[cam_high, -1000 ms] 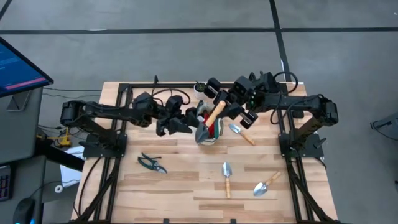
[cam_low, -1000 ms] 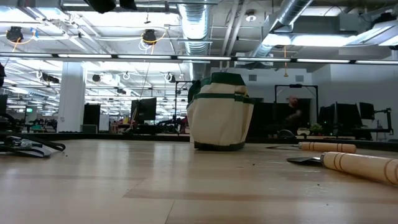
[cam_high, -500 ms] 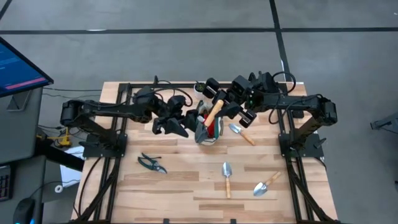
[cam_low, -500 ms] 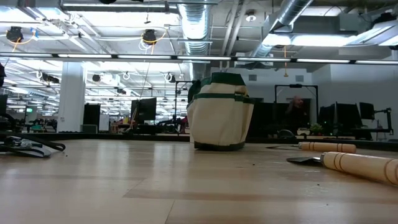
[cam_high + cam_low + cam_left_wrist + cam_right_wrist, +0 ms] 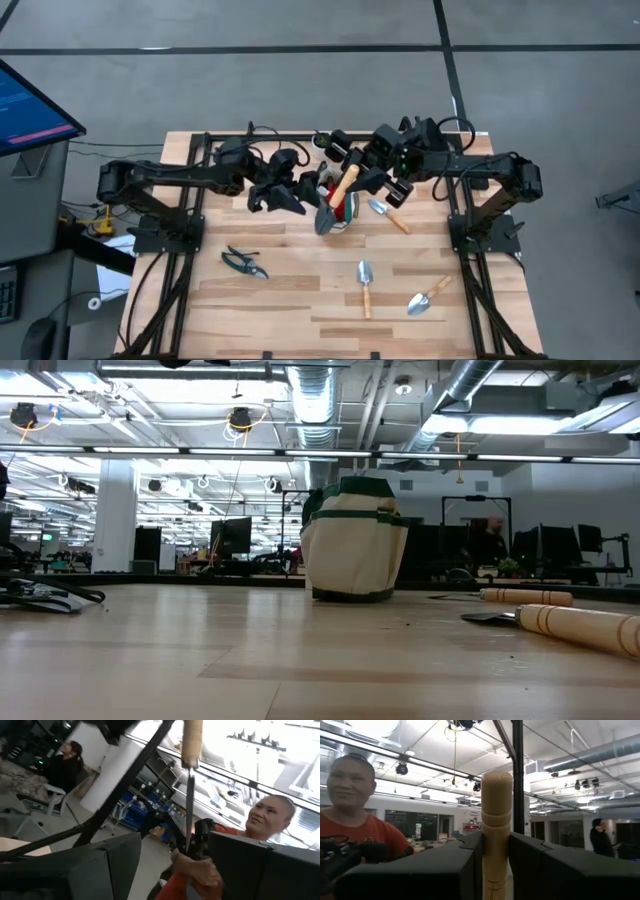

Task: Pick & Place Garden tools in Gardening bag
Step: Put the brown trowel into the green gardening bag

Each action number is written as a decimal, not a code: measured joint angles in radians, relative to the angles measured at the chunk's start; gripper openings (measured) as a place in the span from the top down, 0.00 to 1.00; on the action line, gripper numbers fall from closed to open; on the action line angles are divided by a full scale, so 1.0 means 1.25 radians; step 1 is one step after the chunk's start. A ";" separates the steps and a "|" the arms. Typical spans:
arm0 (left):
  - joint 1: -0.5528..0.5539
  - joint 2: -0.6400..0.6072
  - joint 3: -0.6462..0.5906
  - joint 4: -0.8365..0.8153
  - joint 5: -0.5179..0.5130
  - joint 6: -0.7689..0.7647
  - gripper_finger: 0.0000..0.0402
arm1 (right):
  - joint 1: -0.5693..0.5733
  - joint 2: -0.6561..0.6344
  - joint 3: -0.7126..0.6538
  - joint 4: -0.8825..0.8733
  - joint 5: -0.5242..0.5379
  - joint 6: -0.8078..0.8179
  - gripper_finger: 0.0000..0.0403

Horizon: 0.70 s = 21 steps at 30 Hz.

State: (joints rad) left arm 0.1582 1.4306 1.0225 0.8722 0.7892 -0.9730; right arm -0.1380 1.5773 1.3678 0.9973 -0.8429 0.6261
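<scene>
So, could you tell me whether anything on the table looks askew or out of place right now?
Nothing looks spilled or damaged. The right gripper holds a trowel by its wooden handle, tilted over the gardening bag. Three more trowels and the pruning shears lie loose on the table, not yet packed.

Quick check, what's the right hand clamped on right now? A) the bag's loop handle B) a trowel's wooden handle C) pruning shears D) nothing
B: in the right wrist view the right hand has its two dark fingers pressed on either side of a light wooden handle, and the high view shows that trowel angled over the bag.
</scene>
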 joint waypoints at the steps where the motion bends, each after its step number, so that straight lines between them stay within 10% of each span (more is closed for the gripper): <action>1: 0.007 -0.004 0.000 0.002 -0.007 0.000 0.44 | 0.000 -0.001 0.000 0.001 -0.008 0.014 0.84; 14: 0.104 -0.122 -0.003 -0.026 -0.120 0.080 0.44 | -0.012 -0.123 0.000 -0.177 -0.140 0.022 0.84; 21: 0.119 -0.171 -0.003 -0.077 -0.222 0.134 0.44 | -0.017 -0.256 0.000 -0.621 0.047 -0.301 0.84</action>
State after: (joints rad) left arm 0.3065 1.2173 1.0187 0.7755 0.5119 -0.8055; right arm -0.1597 1.2576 1.3676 0.2211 -0.7837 0.2494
